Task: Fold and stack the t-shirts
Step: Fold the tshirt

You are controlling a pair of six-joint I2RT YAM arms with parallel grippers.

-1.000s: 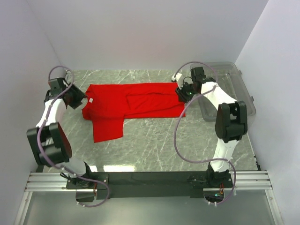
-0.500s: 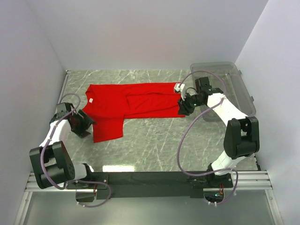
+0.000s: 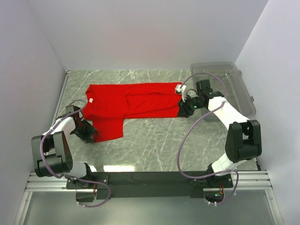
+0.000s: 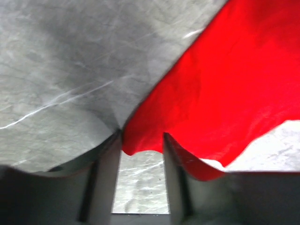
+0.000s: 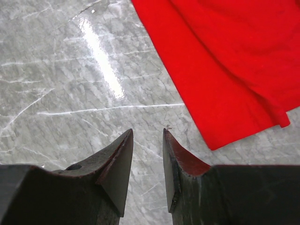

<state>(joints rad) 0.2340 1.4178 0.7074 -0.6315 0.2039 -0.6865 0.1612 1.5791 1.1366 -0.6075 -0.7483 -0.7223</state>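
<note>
The red t-shirt (image 3: 136, 101) lies spread across the marble table, its white neck label (image 3: 91, 100) at the left, with one flap reaching toward the near edge. My left gripper (image 3: 89, 132) is low at that flap's near left corner. In the left wrist view its jaws (image 4: 142, 140) stand apart, and the red cloth edge (image 4: 225, 84) sits between the tips and runs on beneath the right finger. My right gripper (image 3: 183, 110) hovers at the shirt's near right corner. It is open (image 5: 147, 133) over bare marble with nothing between its fingers, and the cloth corner (image 5: 225, 61) lies just beyond.
A clear plastic bin (image 3: 234, 68) stands at the back right, just behind the right arm. White walls close in the table on the left, back and right. Bare marble (image 3: 154, 140) stretches between the shirt and the arm bases.
My left arm has swung from beside the neck label toward the near edge, down to the flap's corner, its jaws narrowing. My right gripper shifted slightly nearer, to the shirt's near right corner.
</note>
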